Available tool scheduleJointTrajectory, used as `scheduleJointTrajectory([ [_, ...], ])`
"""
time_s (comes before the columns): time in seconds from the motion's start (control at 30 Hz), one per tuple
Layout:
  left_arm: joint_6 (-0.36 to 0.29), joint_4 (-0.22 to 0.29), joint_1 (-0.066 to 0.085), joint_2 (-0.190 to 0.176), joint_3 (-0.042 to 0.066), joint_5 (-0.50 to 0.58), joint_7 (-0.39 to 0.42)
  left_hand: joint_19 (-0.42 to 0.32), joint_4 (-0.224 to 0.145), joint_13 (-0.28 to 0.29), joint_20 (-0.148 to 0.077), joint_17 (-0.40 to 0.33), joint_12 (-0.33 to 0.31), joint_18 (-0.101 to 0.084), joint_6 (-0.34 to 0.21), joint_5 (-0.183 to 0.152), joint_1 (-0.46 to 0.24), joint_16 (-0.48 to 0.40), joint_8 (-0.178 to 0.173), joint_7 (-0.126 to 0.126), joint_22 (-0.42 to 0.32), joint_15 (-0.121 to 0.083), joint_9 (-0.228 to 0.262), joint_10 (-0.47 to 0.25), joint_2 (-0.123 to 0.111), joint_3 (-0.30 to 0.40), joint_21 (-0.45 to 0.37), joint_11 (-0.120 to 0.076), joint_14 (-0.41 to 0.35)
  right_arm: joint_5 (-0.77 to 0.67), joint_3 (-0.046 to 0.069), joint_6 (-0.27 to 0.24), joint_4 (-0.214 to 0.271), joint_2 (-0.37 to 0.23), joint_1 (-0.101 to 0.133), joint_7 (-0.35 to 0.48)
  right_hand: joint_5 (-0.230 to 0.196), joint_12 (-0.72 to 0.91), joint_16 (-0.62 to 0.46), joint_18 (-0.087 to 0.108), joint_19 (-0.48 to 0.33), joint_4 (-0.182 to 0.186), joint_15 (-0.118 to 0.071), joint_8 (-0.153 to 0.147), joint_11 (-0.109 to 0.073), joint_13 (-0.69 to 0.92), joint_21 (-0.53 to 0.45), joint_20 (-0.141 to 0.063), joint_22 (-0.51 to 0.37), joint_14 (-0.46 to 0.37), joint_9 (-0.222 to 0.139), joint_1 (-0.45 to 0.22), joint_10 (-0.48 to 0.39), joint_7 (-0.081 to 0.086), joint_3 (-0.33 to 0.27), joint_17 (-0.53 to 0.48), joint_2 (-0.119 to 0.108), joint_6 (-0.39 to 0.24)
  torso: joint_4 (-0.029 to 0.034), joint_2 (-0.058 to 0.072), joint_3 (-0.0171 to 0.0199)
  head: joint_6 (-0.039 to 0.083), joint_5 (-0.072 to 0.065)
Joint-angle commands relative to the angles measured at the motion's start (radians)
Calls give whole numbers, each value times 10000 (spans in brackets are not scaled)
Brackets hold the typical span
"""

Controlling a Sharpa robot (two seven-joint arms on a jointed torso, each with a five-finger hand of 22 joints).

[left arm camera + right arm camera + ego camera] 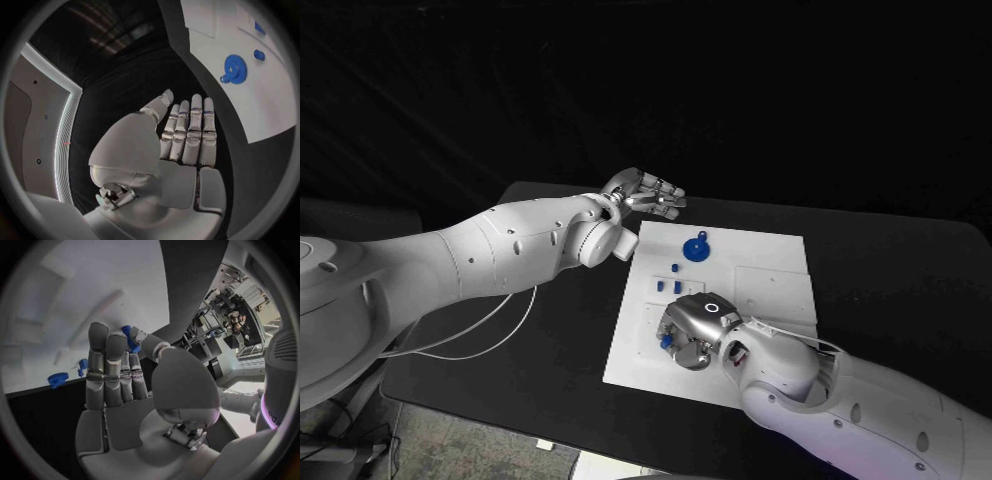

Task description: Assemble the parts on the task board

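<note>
Several blue parts (678, 287) on task board (769, 290), right hand (692, 331) pinching one

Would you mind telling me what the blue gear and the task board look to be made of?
Blue gear: probably moulded or printed plastic, with a uniform matte blue and crisp teeth. Task board: a flat white plate with a matte, glare-free face, likely plastic or painted sheet, though that cannot be told for sure.

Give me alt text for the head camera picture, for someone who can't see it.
The robot's right hand is down on the near part of the white task board, at a small blue part. Its left hand is at the board's far left corner, apart from a blue gear.
</note>
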Motion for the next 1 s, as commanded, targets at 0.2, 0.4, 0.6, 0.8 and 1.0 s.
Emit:
scheduleJointTrajectory([
  [0.2,150,1,9,31,10,54,31,66,-15,12,-7,14,41,-32,-94,2,-5,-52,-4,-10,-30,20,4,-97,57,-1,54,-7,-70,123,-17,291,7,63,-15,173,42,-26,-57,96,358,152,38,25,85,-49,-120,87,-123,15,-14,-54,-272,44,-494,-39,10,-232,0,1,8,3,-5],
  [0.4,172,-6,9,37,9,54,21,66,-18,12,-8,14,40,-31,-96,14,3,-52,-3,-9,-39,20,4,-100,57,-2,52,-7,-72,276,-19,231,-11,70,-15,166,86,-28,-68,157,359,324,145,18,277,-71,-165,167,-190,2,-38,-269,-844,167,-443,-72,-165,-753,-9,-1,9,-13,0],
  [0.6,190,-9,9,39,9,54,11,66,-21,12,-8,14,40,-31,-98,23,9,-53,-3,-8,-46,20,5,-103,58,-2,51,-7,-74,357,-19,71,-29,68,-15,149,85,-29,-36,267,374,457,216,23,346,-71,-177,269,-280,-1,-35,-251,-1028,219,-295,-126,-338,-929,-2,-2,18,-19,-8],
  [0.8,212,-11,9,38,9,54,-12,66,-21,12,-8,14,40,-31,-98,23,9,-53,-3,-8,-46,20,5,-103,58,-2,51,-7,-74,432,-19,-30,-39,52,-14,138,96,-30,-24,290,369,517,251,19,396,-72,-174,301,-338,-13,-38,-296,-1169,261,-318,-165,-507,-1102,-2,-2,15,-19,-17],
  [1.0,247,-11,9,32,9,54,-45,64,-21,12,-4,13,39,-31,-112,22,4,-57,-3,-1,-64,26,5,-116,55,-9,50,0,-84,510,-19,-82,-51,19,-14,122,78,-24,-38,369,355,664,344,23,540,-74,-258,393,-486,-80,-38,-305,-1704,295,-894,-239,-613,-1301,-5,-2,12,-17,-30],
])
